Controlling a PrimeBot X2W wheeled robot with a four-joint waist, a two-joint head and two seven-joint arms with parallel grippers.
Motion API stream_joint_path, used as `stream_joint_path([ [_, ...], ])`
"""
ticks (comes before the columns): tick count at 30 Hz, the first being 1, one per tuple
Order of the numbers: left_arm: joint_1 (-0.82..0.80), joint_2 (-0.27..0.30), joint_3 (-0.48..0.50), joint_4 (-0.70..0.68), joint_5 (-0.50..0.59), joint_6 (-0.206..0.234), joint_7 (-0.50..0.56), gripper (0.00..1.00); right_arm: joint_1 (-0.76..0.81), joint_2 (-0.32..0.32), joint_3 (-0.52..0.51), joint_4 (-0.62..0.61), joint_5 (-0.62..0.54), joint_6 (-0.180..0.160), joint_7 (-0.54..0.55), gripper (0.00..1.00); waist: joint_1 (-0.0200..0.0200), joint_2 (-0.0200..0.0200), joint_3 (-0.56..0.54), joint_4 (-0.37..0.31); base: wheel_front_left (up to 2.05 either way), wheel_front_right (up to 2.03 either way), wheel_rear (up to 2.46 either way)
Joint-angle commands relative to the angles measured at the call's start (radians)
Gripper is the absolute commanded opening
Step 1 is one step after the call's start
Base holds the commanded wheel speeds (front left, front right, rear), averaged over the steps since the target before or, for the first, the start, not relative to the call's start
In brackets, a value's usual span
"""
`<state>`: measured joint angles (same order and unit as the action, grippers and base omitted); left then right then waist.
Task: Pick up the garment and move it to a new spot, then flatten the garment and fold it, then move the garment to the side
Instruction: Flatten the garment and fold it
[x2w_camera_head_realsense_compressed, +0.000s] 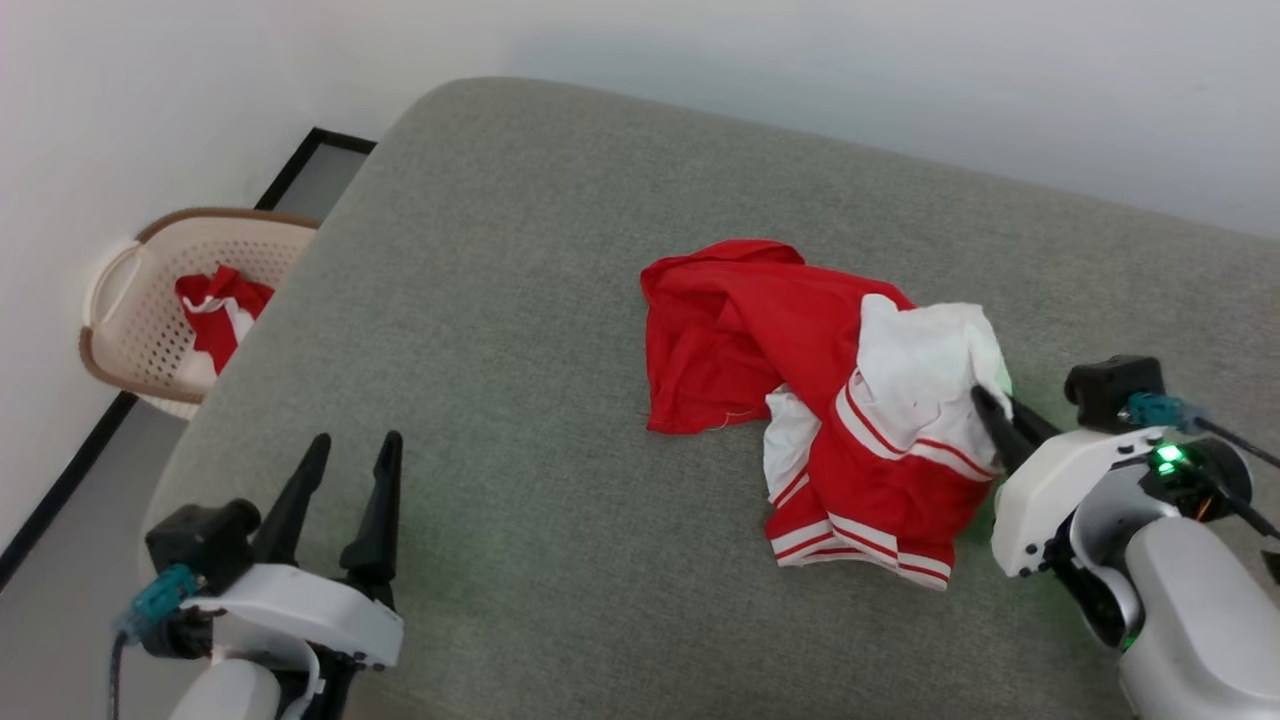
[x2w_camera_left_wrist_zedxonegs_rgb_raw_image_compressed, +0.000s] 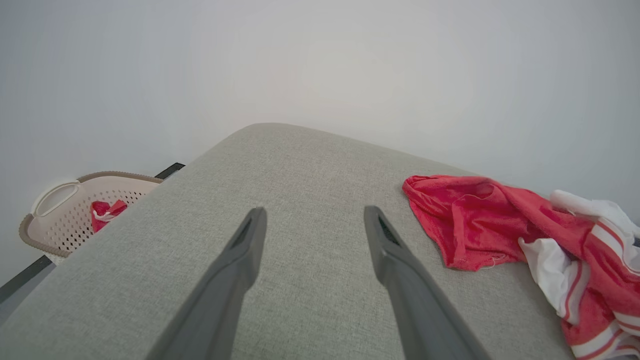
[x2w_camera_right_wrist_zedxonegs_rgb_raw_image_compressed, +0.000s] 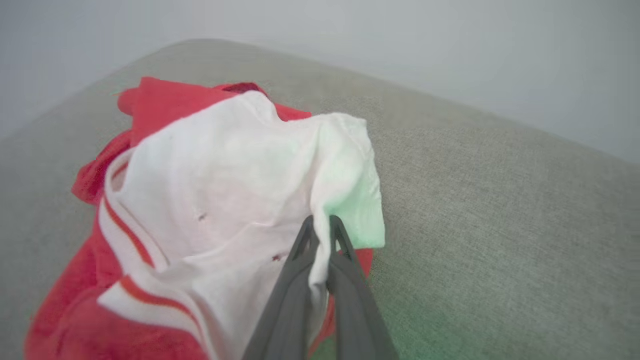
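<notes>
Bare grey cushion (x2w_camera_head_realsense_compressed: 500, 300) left of garment (x2w_camera_head_realsense_compressed: 740, 330) (crumpled), wall (x2w_camera_head_realsense_compressed: 900, 80) behind, basket (x2w_camera_head_realsense_compressed: 150, 320) beyond edge

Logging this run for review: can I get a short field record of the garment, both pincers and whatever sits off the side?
surface: grey, padded
garment: crumpled red-and-white, lying right of centre
right pincer: shut on the garment's white cloth
left pincer: open, above bare surface, apart from the garment
basket: on the floor at left, red-and-white cloth inside

Head camera looks down across the grey surface (x2w_camera_head_realsense_compressed: 520, 350); both wrist cameras skim it low, sharing the garment (x2w_camera_head_realsense_compressed: 760, 330).
</notes>
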<state>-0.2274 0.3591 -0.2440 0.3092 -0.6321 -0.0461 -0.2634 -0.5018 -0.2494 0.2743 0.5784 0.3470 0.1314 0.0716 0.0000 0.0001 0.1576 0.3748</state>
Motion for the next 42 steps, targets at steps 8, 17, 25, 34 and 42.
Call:
stream_joint_path([
  [8, 0.029, 0.010, 0.044, -0.002, 0.017, -0.018, -0.001, 1.00, 0.078, -0.062, -0.119, -0.133, 0.023, -0.001, 0.041, 0.00, 0.0000, -0.0001, -0.029, -0.076, 0.00, 0.00, 0.00],
  [17, 0.029, 0.016, 0.051, 0.005, 0.027, -0.027, -0.001, 1.00, 0.241, -0.068, -0.306, -0.240, 0.010, -0.001, 0.121, 0.00, 0.0000, -0.0001, -0.047, -0.138, 0.00, 0.00, 0.00],
  [25, 0.015, 0.018, 0.040, 0.019, 0.026, -0.035, -0.001, 1.00, 0.338, -0.026, -0.382, -0.221, -0.031, -0.001, 0.158, 0.91, 0.0000, -0.0001, -0.060, -0.177, 0.00, 0.00, 0.00],
  [34, 0.006, 0.043, 0.024, 0.028, 0.011, -0.046, 0.045, 1.00, 0.318, -0.019, -0.350, -0.222, -0.021, -0.001, 0.138, 1.00, 0.0000, -0.0001, -0.095, -0.221, 0.00, 0.00, 0.00],
  [42, -0.041, 0.087, -0.012, -0.017, -0.051, -0.062, 0.244, 1.00, 0.355, 0.003, -0.378, -0.318, -0.035, -0.001, 0.069, 1.00, 0.0000, -0.0001, -0.131, -0.275, 0.00, 0.00, 0.00],
])
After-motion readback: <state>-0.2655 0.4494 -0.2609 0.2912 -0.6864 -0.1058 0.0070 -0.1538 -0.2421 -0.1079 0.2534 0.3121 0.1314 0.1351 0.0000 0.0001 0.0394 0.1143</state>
